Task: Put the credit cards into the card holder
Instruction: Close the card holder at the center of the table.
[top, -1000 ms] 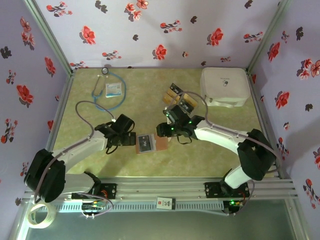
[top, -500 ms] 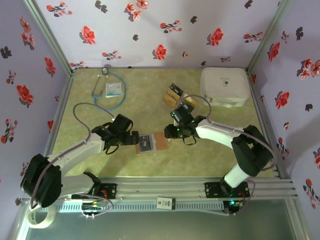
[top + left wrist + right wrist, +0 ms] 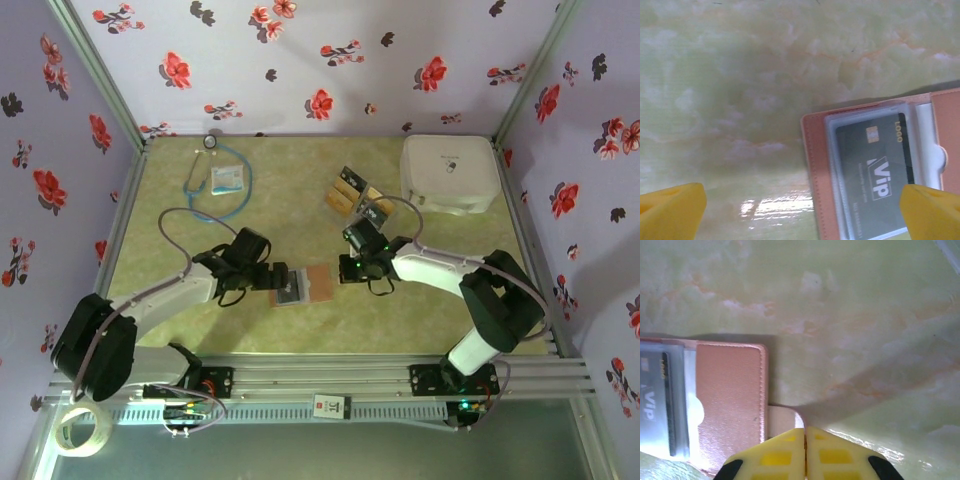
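Holder [image 3: 303, 285] lies open on the counter [image 3: 300, 170], mid-front, between both claws. One black card [image 3: 872, 170] sits in its clear slot. Other cards [image 3: 355, 195] are heaped further back, well apart. Left claw [image 3: 800, 215] is spread wide, straddling the holder's left edge. Right claw [image 3: 805, 455] is pressed together at the holder's tab [image 3: 784, 415]; can't tell if it pinches it. Step, my read: one card loaded, next fetch due. That needs the right claw spread, over the heap, edge-pinching a single card.
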Available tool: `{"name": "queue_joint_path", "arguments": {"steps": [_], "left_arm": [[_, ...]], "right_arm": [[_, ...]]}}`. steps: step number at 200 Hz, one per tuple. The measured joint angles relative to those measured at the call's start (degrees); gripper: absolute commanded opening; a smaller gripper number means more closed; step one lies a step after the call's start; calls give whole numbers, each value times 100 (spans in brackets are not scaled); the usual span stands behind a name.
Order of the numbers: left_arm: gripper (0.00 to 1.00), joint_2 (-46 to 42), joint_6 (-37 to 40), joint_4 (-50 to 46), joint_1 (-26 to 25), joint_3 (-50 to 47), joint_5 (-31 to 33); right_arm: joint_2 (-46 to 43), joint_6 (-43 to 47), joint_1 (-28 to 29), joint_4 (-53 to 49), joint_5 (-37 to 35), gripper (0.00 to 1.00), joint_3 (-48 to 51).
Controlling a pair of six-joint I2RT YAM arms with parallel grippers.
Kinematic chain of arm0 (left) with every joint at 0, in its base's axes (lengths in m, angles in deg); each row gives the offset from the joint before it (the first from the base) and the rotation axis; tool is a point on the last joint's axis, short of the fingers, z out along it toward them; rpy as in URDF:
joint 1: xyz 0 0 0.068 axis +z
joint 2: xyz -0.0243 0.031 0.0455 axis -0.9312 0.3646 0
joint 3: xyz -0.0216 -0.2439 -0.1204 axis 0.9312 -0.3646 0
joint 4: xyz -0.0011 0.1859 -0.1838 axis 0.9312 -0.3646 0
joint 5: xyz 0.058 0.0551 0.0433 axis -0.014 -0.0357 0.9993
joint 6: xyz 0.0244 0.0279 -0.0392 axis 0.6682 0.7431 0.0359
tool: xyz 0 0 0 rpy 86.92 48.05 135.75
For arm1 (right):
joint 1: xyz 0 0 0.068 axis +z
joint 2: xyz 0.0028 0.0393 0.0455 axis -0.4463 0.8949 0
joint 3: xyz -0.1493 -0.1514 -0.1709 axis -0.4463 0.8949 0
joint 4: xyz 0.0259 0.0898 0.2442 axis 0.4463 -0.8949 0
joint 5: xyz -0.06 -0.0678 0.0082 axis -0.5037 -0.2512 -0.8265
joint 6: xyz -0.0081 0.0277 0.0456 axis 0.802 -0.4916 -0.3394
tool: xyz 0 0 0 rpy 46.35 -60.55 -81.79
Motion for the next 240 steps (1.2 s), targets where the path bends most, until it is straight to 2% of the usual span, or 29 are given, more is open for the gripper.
{"name": "queue_joint_path", "arguments": {"steps": [116,240], "left_arm": [[100,802,-149,901,-192,-79,-555],[100,1071,-153,938,-374,140,-457]], "right_arm": [[-238,-13,0,94,22,0,166],[-236,-61,0,280,153,0,201]]}}
